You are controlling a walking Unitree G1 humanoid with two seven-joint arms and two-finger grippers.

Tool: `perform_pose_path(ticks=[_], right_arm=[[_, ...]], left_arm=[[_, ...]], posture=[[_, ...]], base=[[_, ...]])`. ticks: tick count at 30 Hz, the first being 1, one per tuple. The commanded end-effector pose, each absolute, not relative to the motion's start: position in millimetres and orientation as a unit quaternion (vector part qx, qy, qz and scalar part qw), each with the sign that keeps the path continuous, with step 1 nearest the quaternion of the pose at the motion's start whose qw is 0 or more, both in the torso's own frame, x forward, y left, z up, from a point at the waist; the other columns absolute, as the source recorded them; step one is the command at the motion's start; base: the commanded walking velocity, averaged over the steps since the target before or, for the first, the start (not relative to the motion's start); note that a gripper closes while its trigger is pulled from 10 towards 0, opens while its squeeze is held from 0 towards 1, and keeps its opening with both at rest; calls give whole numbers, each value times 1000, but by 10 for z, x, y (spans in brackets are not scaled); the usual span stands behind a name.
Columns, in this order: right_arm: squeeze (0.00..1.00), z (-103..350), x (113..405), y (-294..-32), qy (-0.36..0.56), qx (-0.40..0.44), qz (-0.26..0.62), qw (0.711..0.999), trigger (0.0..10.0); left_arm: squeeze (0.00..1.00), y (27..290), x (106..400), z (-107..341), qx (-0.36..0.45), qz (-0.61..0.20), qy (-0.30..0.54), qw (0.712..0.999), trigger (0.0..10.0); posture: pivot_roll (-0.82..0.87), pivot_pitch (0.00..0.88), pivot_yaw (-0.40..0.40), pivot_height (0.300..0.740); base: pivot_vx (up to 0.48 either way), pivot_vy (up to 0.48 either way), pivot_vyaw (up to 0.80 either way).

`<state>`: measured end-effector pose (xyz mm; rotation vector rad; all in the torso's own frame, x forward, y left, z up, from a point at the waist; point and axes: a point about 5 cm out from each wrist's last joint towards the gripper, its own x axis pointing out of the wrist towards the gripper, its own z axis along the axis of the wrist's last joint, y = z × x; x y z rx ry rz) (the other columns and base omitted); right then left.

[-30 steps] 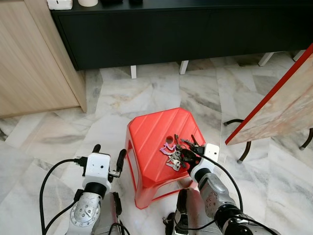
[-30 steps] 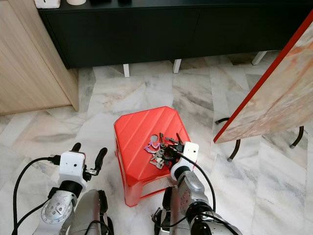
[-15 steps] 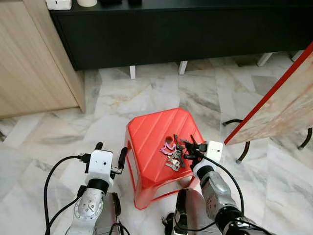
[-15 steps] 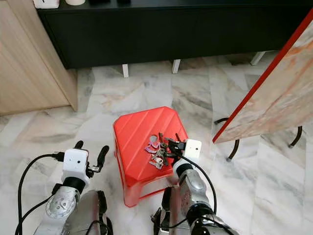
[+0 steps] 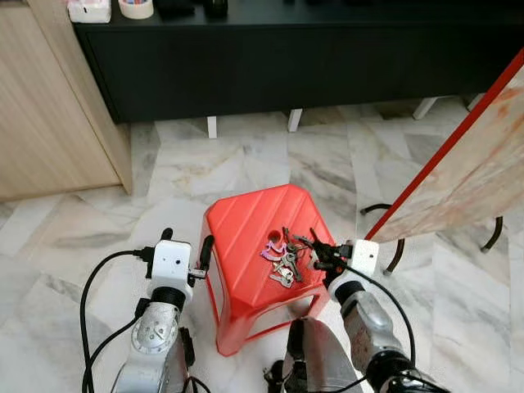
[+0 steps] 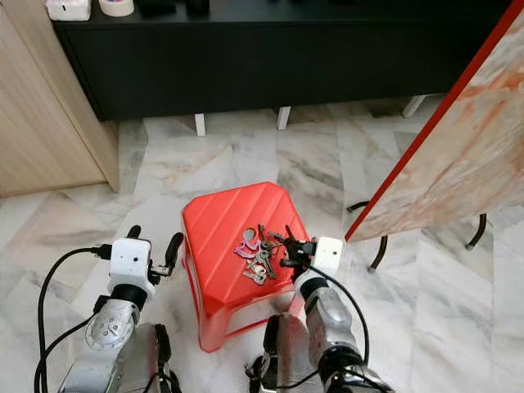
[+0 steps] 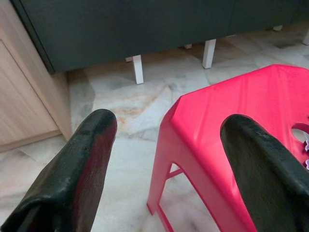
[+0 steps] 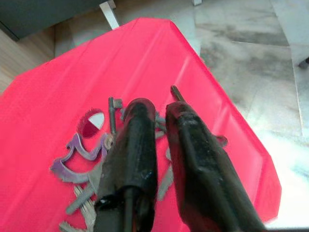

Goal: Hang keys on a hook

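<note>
A bunch of keys with a purple tag lies on the red plastic stool, beside its round hole. My right gripper reaches in from the stool's right edge. In the right wrist view its two black fingers are pressed nearly together over the right side of the keys, and one key shaft pokes out past the tips. My left gripper hovers open at the stool's left edge, holding nothing, its fingers wide apart.
A long black cabinet on white legs runs along the back, with a tape roll and a white box on top. A wooden cupboard stands at the left. A red-edged board leans at the right over black metal legs.
The view has shifted a little. My right gripper has risen a little and shifted sideways, still at the right side of the keys. The left gripper now sits closer to the stool.
</note>
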<state>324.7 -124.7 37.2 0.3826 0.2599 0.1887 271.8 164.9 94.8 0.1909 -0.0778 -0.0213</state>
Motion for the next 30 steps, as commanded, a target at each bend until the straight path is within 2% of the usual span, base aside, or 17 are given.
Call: perform_pose_path(ticks=[1,14,24,25,26,27,30], right_arm=[[1000,315,3235,-1275,156,195,82,965,10000],[1000,437,3352,-1039,176,208,129,954,10000],[1000,440,3374,-1063,186,192,112,957,10000],[102,444,3378,-1070,185,193,110,957,10000],[102,445,3380,-1073,185,194,109,957,10000],[0,447,3383,-1079,186,193,107,957,10000],[0,454,3392,-1109,184,199,96,958,10000]], left_arm=[[0,1646,2665,883,96,-10,-31,995,10000],[0,1690,2517,969,100,-8,-38,994,10000],[0,1686,2425,999,100,-8,-35,994,10000],[0,1687,2414,1003,100,-7,-34,994,10000],[0,1687,2407,1006,100,-7,-33,994,10000],[0,1688,2404,1007,100,-7,-32,994,10000],[0,1689,2377,1014,100,-6,-28,995,10000]], posture=[[114,167,-168,606],[155,243,-159,606],[169,283,-156,606],[170,285,-155,606],[170,287,-153,606],[170,287,-153,606],[168,290,-151,606]], base=[[0,0,0],[0,0,0],[0,0,0],[0,0,0],[0,0,0],[0,0,0],[0,0,0]])
